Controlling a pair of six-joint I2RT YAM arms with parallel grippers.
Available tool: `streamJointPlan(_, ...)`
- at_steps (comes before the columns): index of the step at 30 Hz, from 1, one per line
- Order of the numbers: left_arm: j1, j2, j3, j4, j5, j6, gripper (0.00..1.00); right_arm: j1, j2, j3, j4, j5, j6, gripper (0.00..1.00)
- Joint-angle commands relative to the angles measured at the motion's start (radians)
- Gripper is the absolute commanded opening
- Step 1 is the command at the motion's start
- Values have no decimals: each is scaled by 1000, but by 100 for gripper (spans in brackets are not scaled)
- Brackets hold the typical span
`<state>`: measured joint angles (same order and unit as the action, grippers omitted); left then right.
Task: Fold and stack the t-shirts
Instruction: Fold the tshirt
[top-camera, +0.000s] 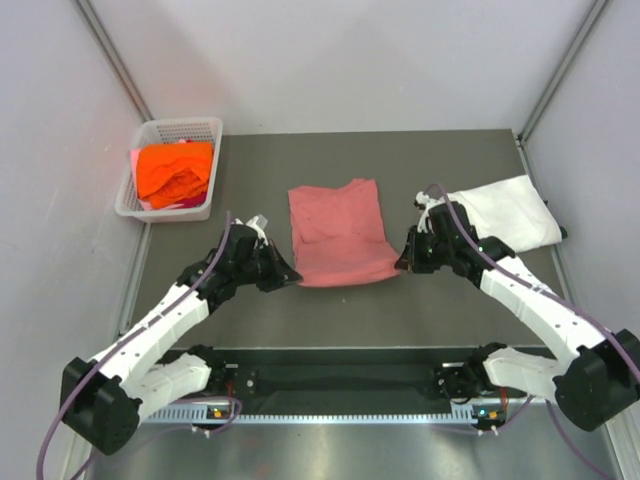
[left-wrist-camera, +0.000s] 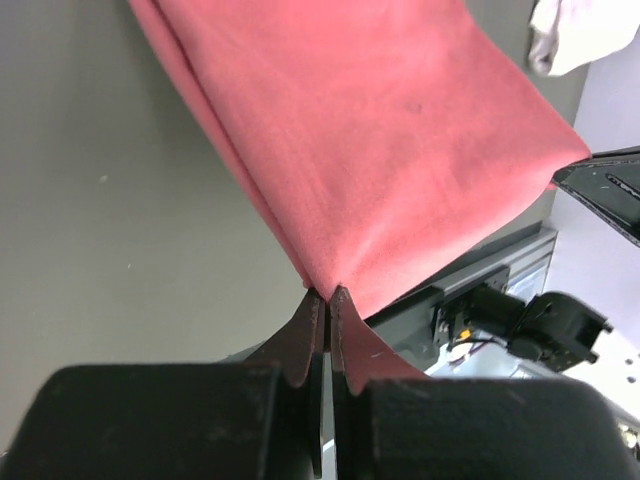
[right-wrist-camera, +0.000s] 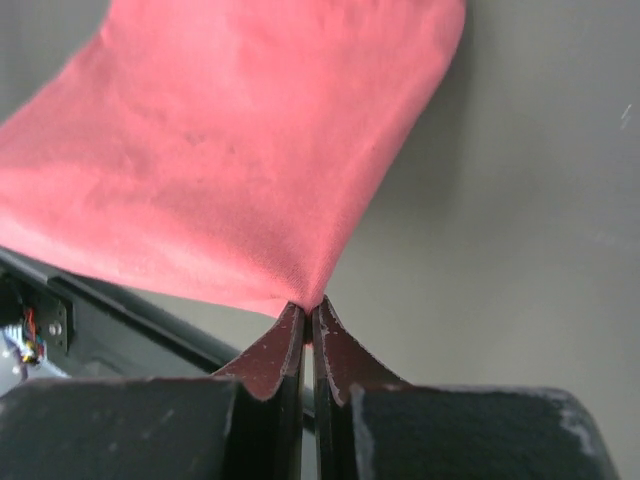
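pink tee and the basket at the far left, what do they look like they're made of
The pink-red t-shirt looks like soft knit cloth, probably cotton jersey, matte: it drapes and creases softly, with a faintly fuzzy surface in the wrist views. The basket looks like moulded white plastic, smooth-looking: rigid walls pierced by a regular mesh of holes.

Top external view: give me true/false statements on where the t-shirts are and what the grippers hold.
1. The left gripper and right gripper are each shut on a near corner of the pink-red t-shirt. True.
2. The white t-shirt lies in the basket. False: it lies on the table at far right.
3. The orange t-shirt is in the basket. True.
4. The pink-red t-shirt rests on the white one. False: they lie apart.
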<state>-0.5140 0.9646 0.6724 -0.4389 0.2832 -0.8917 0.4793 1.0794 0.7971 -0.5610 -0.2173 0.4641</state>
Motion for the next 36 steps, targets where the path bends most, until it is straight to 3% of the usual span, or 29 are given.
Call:
streamJointPlan(1, 22, 37, 98, -3, -21, -18, 0, -8, 74, 115, -25, 71, -56, 0)
streamJointPlan(13, 273, 451, 390, 161, 106, 10, 0, -120, 494, 487, 46, 33, -93, 0)
streamJointPlan(25, 396, 950, 780, 267, 260, -78, 0, -215, 931, 1014, 21, -100, -70, 0)
streamJointPlan(26, 400, 980, 805, 273, 263, -85, 0, -219, 995, 1054, 29, -109, -67, 8)
streamJointPlan(27, 404, 1043, 858, 278, 254, -78, 28, -229, 1057, 1132, 26, -122, -56, 26)
streamJointPlan(28, 404, 1075, 898, 249, 235, -63, 28, -232, 1057, 1165, 24, -128, -55, 41)
streamJointPlan(29, 404, 1101, 946, 194, 208, -41, 70, -237, 1094, 1191, 15, -129, -54, 53)
streamJointPlan(31, 401, 1132, 1039, 113, 137, 20, 82, -243, 1094, 1187, 27, -113, -50, 67)
streamJointPlan(32, 401, 1125, 1041, 109, 123, 40, 98, -243, 1055, 1153, 51, -102, -47, 79)
streamJointPlan(33, 401, 1097, 1027, 103, 111, 59, 98, -243, 1026, 1106, 88, -87, -47, 99)
streamJointPlan(36, 390, 1031, 985, 56, 44, 140, 98, -243, 907, 889, 237, -68, -80, 100)
